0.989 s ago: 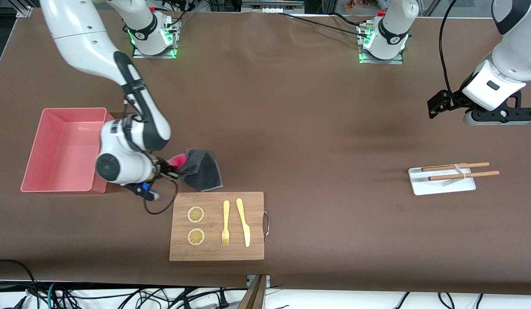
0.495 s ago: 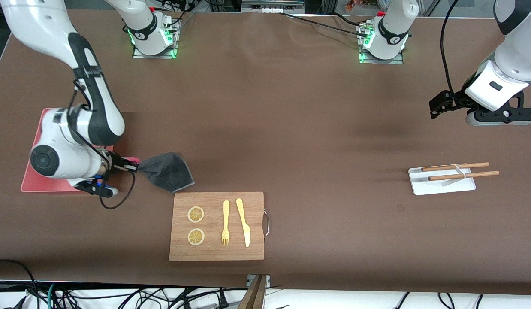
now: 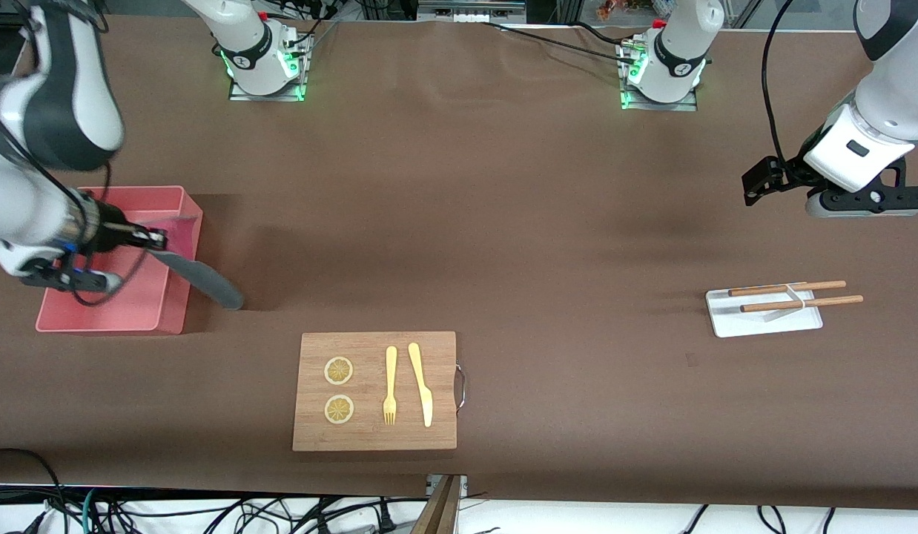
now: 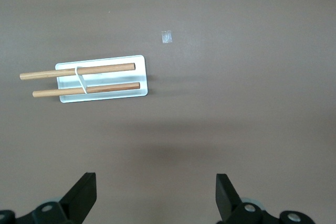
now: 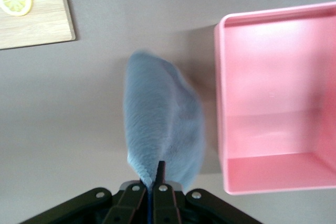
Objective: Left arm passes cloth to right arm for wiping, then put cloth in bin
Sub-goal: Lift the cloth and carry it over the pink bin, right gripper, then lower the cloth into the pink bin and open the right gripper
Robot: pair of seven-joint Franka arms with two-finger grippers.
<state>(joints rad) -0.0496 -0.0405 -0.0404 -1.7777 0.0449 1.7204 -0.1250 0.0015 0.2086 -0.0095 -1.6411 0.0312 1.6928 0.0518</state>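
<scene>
My right gripper hangs over the pink bin, shut on one edge of the dark-grey cloth. From the fingers the cloth trails down across the bin's wall that faces the left arm's end, and its free end is over the table beside the bin. In the right wrist view the cloth dangles from the closed right gripper next to the bin's rim. My left gripper waits open and empty, high over bare table at the left arm's end.
A wooden board with two lemon slices, a fork and a knife lies nearer the front camera than the bin. A small white tray with two wooden sticks lies at the left arm's end.
My right arm has swung away from the board toward the bin, carrying the cloth off the table and over the bin's wall. The left arm has hardly moved.
</scene>
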